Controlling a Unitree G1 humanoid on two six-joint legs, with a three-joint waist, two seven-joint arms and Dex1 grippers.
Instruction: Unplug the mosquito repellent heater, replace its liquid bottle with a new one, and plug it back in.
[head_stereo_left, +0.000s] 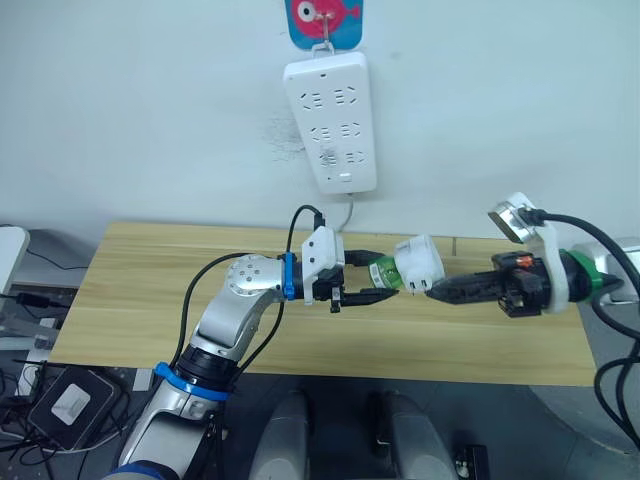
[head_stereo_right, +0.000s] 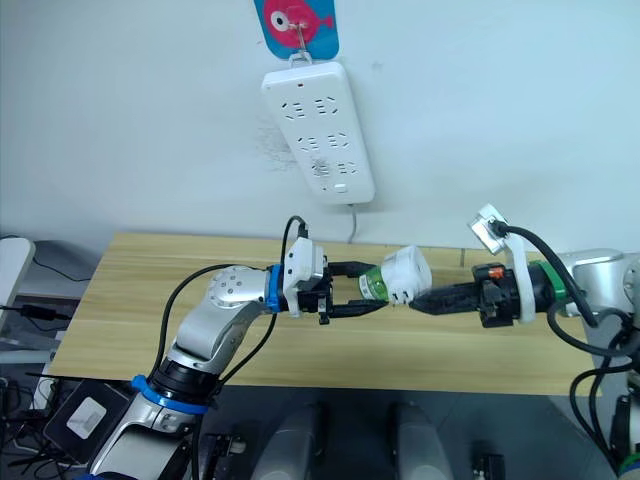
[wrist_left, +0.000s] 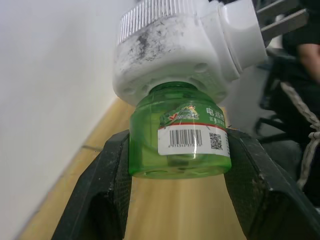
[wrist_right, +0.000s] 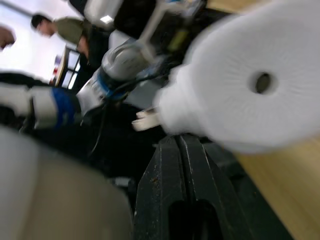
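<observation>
1. While both arms are meeting over the wooden table (head_stereo_left: 150, 290), the left gripper (head_stereo_left: 368, 281) is clamping its fingers (wrist_left: 112, 180) around the green liquid bottle (head_stereo_left: 385, 273).
2. That bottle is sitting screwed into the mosquito repellent heater (head_stereo_left: 418, 263), which is hanging in the air between the grippers, unplugged.
3. Bottle and heater are sharing one long axis, running roughly 9 to 3 o'clock in the head view; the left gripper is at 9, the right gripper (head_stereo_left: 440, 288) at 3.
4. Right fingers are lying close together at the heater's underside; actual grip cannot be told.
5. Farther back, at 12 o'clock, the power strip (head_stereo_left: 330, 122) is hanging on the wall.
</observation>
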